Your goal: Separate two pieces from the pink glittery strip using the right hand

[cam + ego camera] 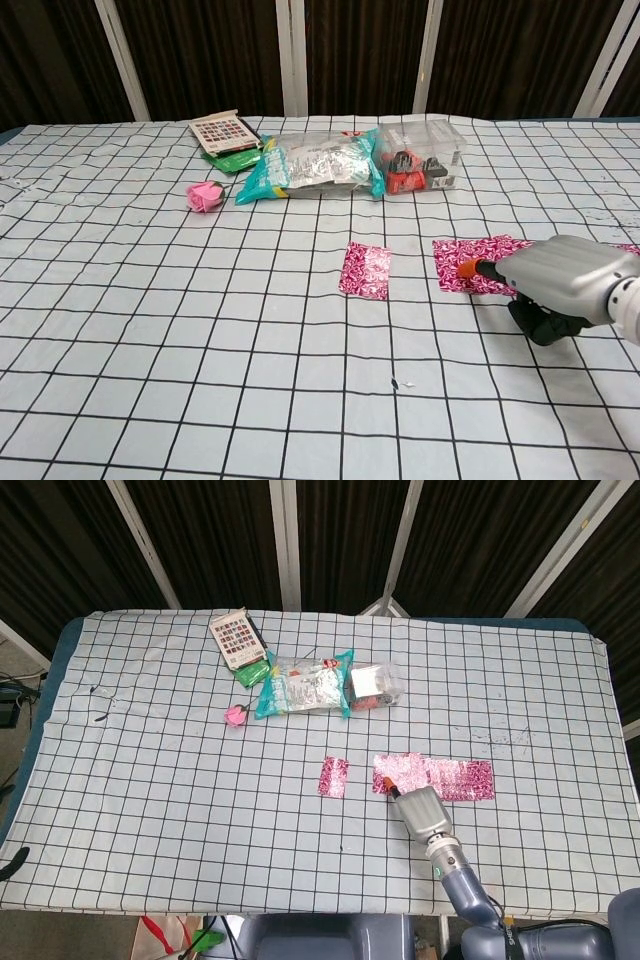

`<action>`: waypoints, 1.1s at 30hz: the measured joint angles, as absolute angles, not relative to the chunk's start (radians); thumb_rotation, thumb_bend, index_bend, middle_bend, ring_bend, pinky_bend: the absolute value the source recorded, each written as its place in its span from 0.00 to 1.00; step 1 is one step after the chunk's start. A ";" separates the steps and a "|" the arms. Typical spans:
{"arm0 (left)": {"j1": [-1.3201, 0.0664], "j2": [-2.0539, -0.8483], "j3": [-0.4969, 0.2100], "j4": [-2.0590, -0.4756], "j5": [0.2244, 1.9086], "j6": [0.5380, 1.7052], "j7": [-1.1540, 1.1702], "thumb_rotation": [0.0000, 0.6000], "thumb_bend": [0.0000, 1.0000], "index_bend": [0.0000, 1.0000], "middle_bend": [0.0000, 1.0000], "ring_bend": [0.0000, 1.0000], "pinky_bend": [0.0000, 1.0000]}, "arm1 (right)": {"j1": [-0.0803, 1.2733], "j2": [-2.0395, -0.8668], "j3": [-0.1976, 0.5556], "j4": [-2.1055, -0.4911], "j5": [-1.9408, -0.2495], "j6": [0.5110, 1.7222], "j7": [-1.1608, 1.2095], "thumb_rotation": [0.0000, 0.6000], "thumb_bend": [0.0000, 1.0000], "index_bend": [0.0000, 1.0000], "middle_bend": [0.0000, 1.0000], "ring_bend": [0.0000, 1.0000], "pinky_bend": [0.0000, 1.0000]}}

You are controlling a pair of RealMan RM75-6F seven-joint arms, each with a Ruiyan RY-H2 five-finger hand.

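The pink glittery strip (440,776) lies flat on the checked cloth right of centre, and shows again in the chest view as the strip (478,262). One separated pink piece (333,776) lies a short gap to its left; the chest view has this piece (365,270) too. My right hand (420,808) comes in from the near edge. One orange-tipped finger (466,268) is stretched out and presses on the strip's left end, and the rest of the right hand (560,288) is curled in below. The left hand is out of sight but for a dark finger at the left edge of the head view.
At the back stand a snack bag (303,685), a clear box (372,683), a patterned card (236,637) on a green packet, and a small pink rose (236,715). The table's near edge is just below my hand.
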State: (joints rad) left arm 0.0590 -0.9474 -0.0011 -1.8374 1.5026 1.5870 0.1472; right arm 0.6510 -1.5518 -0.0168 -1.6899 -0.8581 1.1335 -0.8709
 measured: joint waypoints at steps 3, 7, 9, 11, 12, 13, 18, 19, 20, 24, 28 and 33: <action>0.060 -0.947 0.000 -1.838 1.504 1.588 0.146 1.00 0.35 0.16 0.00 0.00 0.09 | 0.646 -1.547 -0.024 -1.701 -0.867 1.138 -0.870 1.00 0.77 0.12 0.83 0.84 0.61; 0.061 -0.946 0.000 -1.837 1.508 1.591 0.144 1.00 0.35 0.16 0.00 0.00 0.09 | 0.634 -1.535 -0.044 -1.733 -0.893 1.145 -0.861 1.00 0.77 0.12 0.83 0.84 0.61; 0.062 -0.947 0.001 -1.837 1.509 1.593 0.144 1.00 0.35 0.16 0.00 0.00 0.09 | 0.628 -1.529 -0.056 -1.746 -0.909 1.149 -0.858 1.00 0.77 0.12 0.83 0.84 0.61; 0.062 -0.947 0.000 -1.838 1.505 1.592 0.146 1.00 0.35 0.16 0.00 0.00 0.09 | 0.619 -1.523 -0.074 -1.759 -0.931 1.157 -0.859 1.00 0.77 0.12 0.83 0.84 0.61; 0.061 -0.947 0.000 -1.839 1.504 1.591 0.147 1.00 0.35 0.16 0.00 0.00 0.09 | 0.614 -1.521 -0.082 -1.764 -0.941 1.162 -0.860 1.00 0.77 0.12 0.83 0.84 0.61; 0.061 -0.947 -0.001 -1.839 1.503 1.591 0.147 1.00 0.35 0.16 0.00 0.00 0.09 | 0.608 -1.519 -0.093 -1.770 -0.953 1.167 -0.861 1.00 0.77 0.12 0.83 0.84 0.61; 0.061 -0.948 0.000 -1.840 1.504 1.591 0.149 1.00 0.35 0.16 0.00 0.00 0.09 | 0.583 -1.510 -0.145 -1.788 -1.001 1.180 -0.872 1.00 0.77 0.12 0.83 0.84 0.61; 0.061 -0.948 0.000 -1.840 1.505 1.591 0.149 1.00 0.35 0.16 0.00 0.00 0.09 | 0.575 -1.508 -0.157 -1.793 -1.013 1.185 -0.875 1.00 0.77 0.12 0.83 0.84 0.61; 0.062 -0.948 0.000 -1.840 1.506 1.592 0.149 1.00 0.35 0.16 0.00 0.00 0.09 | 0.569 -1.505 -0.166 -1.795 -1.023 1.188 -0.878 1.00 0.77 0.12 0.83 0.84 0.61; 0.063 -0.948 0.000 -1.840 1.507 1.596 0.148 1.00 0.35 0.16 0.00 0.00 0.09 | 0.544 -1.494 -0.201 -1.807 -1.066 1.205 -0.884 1.00 0.77 0.12 0.83 0.84 0.61; 0.062 -0.949 0.000 -1.840 1.507 1.594 0.150 1.00 0.35 0.16 0.00 0.00 0.09 | 0.519 -1.477 -0.234 -1.830 -1.117 1.220 -0.883 1.00 0.77 0.12 0.83 0.84 0.61; 0.063 -0.950 0.002 -1.841 1.511 1.595 0.154 1.00 0.35 0.16 0.00 0.00 0.09 | 0.491 -1.455 -0.263 -1.857 -1.174 1.239 -0.882 1.00 0.77 0.12 0.83 0.84 0.61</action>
